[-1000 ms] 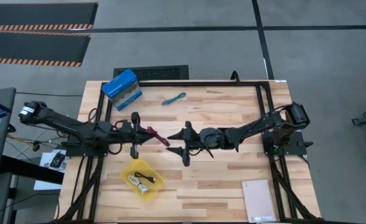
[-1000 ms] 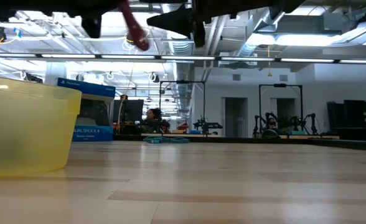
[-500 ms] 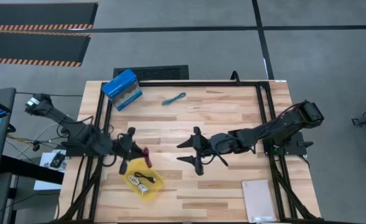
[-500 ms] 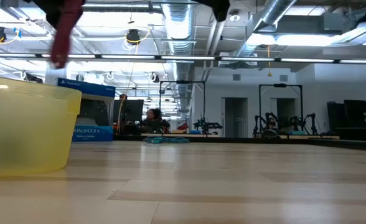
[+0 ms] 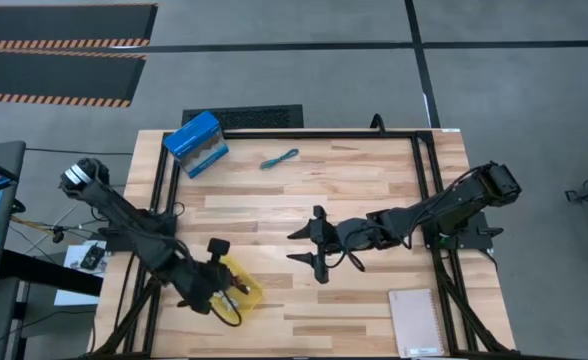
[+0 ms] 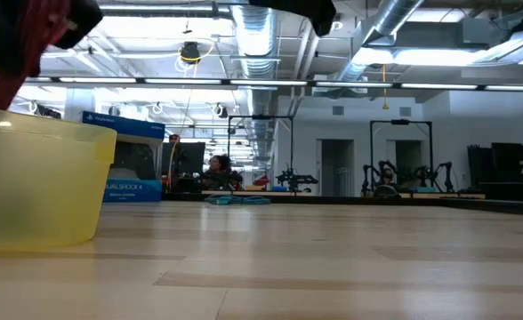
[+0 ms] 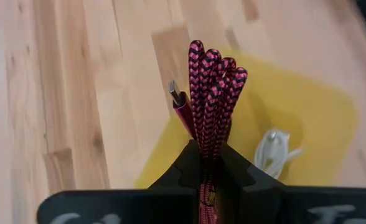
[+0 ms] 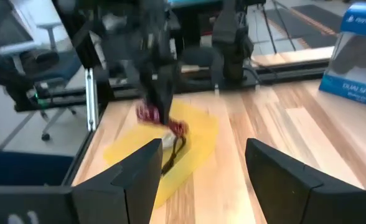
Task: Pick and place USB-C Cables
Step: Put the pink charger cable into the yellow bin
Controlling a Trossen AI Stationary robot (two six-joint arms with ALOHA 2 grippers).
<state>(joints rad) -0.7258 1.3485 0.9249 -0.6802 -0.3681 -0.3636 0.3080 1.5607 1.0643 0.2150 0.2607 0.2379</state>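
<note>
The left gripper (image 7: pixel 209 163), stretched low over the yellow tray (image 5: pixel 247 291), pinches the dark red cable (image 7: pixel 213 87). The right gripper (image 5: pixel 312 246) hovers mid-table, fingers spread, empty.

Four USB-C cables were visible: one dark red cable (image 7: pixel 211 99), one teal cable (image 5: pixel 279 159), one white cable (image 7: pixel 272 151) and one black cable (image 5: pixel 230 308). There was one yellow tray (image 5: pixel 249 294), one blue box (image 5: pixel 195 143), one notebook (image 5: pixel 415 322), and two robot arms
</note>
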